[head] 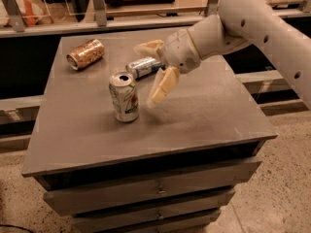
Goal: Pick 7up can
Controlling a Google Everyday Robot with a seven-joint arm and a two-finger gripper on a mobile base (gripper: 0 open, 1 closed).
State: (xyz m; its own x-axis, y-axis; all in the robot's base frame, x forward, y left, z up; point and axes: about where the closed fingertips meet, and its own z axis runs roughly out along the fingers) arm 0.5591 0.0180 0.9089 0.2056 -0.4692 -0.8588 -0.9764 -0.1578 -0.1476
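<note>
Near the middle of the grey worktop [209, 115], a little toward its left edge as the camera sees it, the 7up can [124, 97] stands upright. It is pale with green markings and its silver top is opened. The gripper [146, 74] hangs just beside the can, on the side toward the right edge and slightly farther back. It sits at the end of a white arm [252, 18] that reaches in from the back right corner. Its two cream-coloured fingers [164, 85] are spread wide apart and hold nothing. One points toward the left edge, and the other angles down toward the worktop close to the can, not quite touching it.

A slimmer silver-and-blue can [142, 67] lies on its side just behind the 7up can, partly hidden by the gripper. A copper-brown can [86, 54] lies on its side near the back left corner, well apart. Drawers [158, 191] fill the cabinet front below.

The step in hand looks like the final approach before the grasp. To do it well, the open fingers should slide toward the left edge until the can sits squarely between them. They should stay at mid-height on the can's body, and the lower finger must not nudge the can first, as it looks light enough to topple. The upper finger should also pass clear of the silver-and-blue can. The fingers should then close evenly and lift straight up.
</note>
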